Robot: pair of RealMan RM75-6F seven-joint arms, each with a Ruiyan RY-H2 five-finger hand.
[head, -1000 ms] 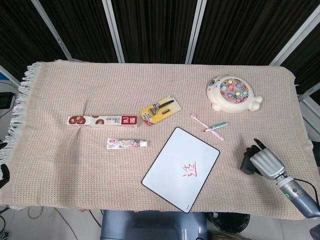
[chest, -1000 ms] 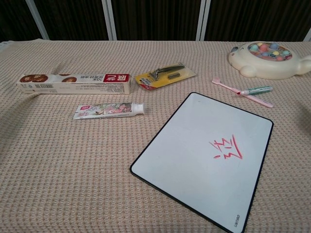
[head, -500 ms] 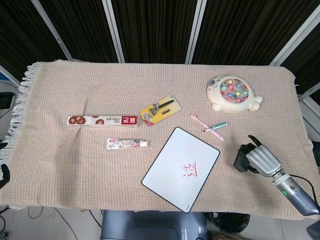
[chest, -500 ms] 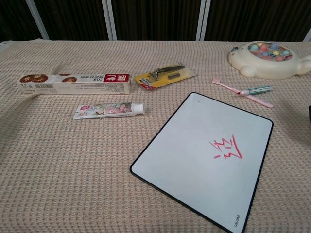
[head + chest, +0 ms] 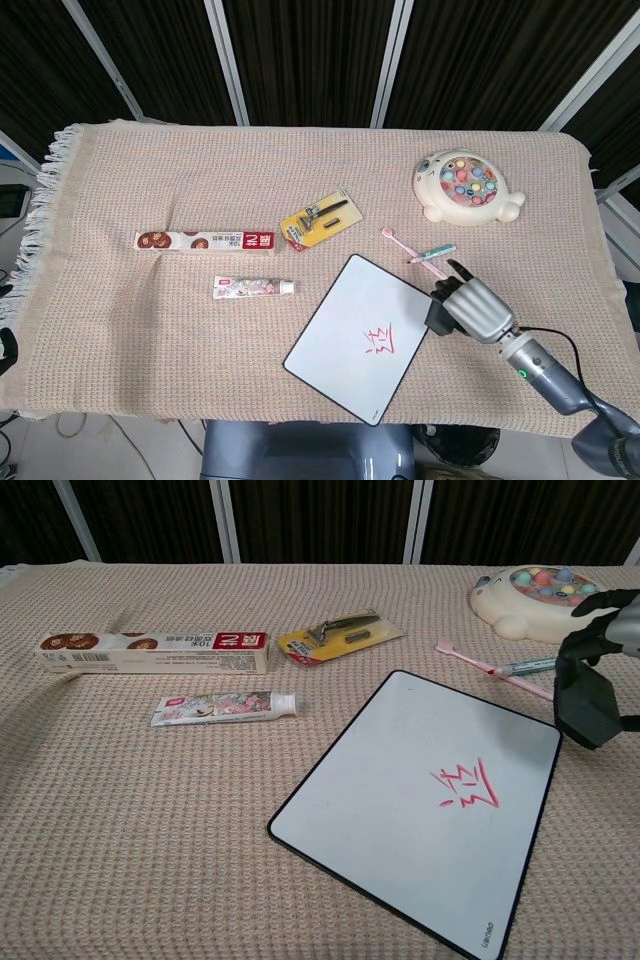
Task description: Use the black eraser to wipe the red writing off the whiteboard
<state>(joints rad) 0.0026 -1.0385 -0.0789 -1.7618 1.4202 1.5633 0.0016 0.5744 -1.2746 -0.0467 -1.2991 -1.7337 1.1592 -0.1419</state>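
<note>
The whiteboard [image 5: 350, 330] [image 5: 400, 800] lies tilted on the cloth near the front edge, with red writing [image 5: 382, 343] [image 5: 464, 788] toward its right side. My right hand [image 5: 475, 308] [image 5: 610, 620] grips the black eraser [image 5: 441, 314] [image 5: 586, 706] and holds it over the board's right edge, to the right of the writing and apart from it. The left hand just shows at the head view's left edge.
A toothpaste tube [image 5: 253, 287], a long snack box [image 5: 204, 241], a carded razor [image 5: 319, 220], a pink toothbrush [image 5: 412, 252] with a small green tube [image 5: 433, 252], and a fishing toy [image 5: 466, 187] lie behind the board on the woven cloth [image 5: 150, 350].
My right hand has carried the eraser leftward from the cloth's right side to the whiteboard's right edge, and it now shows in the chest view.
</note>
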